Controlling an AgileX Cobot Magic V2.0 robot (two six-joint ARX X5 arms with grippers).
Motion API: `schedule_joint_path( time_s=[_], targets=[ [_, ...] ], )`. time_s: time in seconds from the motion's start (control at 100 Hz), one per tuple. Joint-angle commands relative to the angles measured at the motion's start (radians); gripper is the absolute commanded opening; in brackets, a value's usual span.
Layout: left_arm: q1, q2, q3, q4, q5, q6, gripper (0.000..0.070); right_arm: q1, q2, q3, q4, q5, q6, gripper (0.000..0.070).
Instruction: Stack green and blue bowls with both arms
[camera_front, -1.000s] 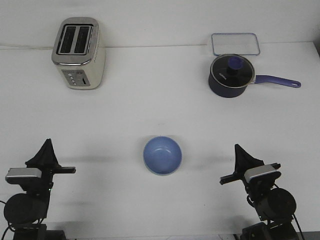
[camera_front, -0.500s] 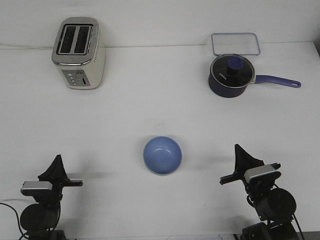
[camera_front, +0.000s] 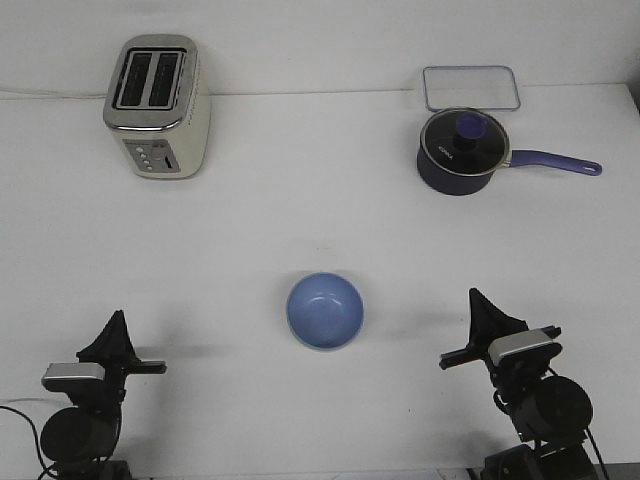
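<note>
Two black robot arms sit folded low at the near edge of the front view. The left gripper (camera_front: 116, 322) and right gripper (camera_front: 477, 298) both point upward and away, fingertips drawn together to a point.

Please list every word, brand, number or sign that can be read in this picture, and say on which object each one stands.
Saucepan: small white lettering on its dark lid, too blurred to read.
Toaster: small round buttons on its front, with no marking that can be read.
Blue bowl, clear lid: no writing visible.
</note>
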Motion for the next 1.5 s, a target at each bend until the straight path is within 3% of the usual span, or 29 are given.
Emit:
schedule_joint_path(
  time_s=[0.0, 0.31, 0.41, 0.59, 0.77, 0.93, 1.09, 1.49],
  targets=[
    [-0.001, -0.001, -0.019, 0.010, 0.003, -0.005, 0.0015, 0.002, 0.000, 0.006, 0.012, 0.003, 0.000, 0.0000],
    [-0.001, -0.001, -0.019, 0.010, 0.002, -0.005, 0.0015, 0.002, 0.000, 0.006, 0.013, 0.004, -0.001, 0.0000],
    [0.000, -0.001, -0.019, 0.010, 0.003, -0.005, 0.0015, 0.002, -0.001, 0.006, 0.021, 0.040, -0.016, 0.0000],
    [-0.001, -0.001, -0.019, 0.010, 0.003, -0.005, 0.0015, -0.067, -0.077, -0.042, 0.008, 0.076, -0.206, 0.0000],
    [-0.001, -0.001, -0.019, 0.010, 0.003, -0.005, 0.0015, -0.188, -0.210, -0.199, 0.006, 0.058, -0.292, 0.0000],
    [-0.001, -0.001, -0.019, 0.010, 0.003, -0.005, 0.0015, -0.214, -0.241, -0.330, 0.059, 0.028, -0.293, 0.0000],
    [0.000, -0.001, -0.019, 0.010, 0.003, -0.005, 0.0015, -0.214, -0.241, -0.327, 0.040, 0.022, -0.344, 0.0000],
    [0.000, -0.001, -0.019, 0.010, 0.002, -0.005, 0.0015, -0.212, -0.241, -0.327, 0.064, 0.022, -0.336, 0.0000]
  ],
)
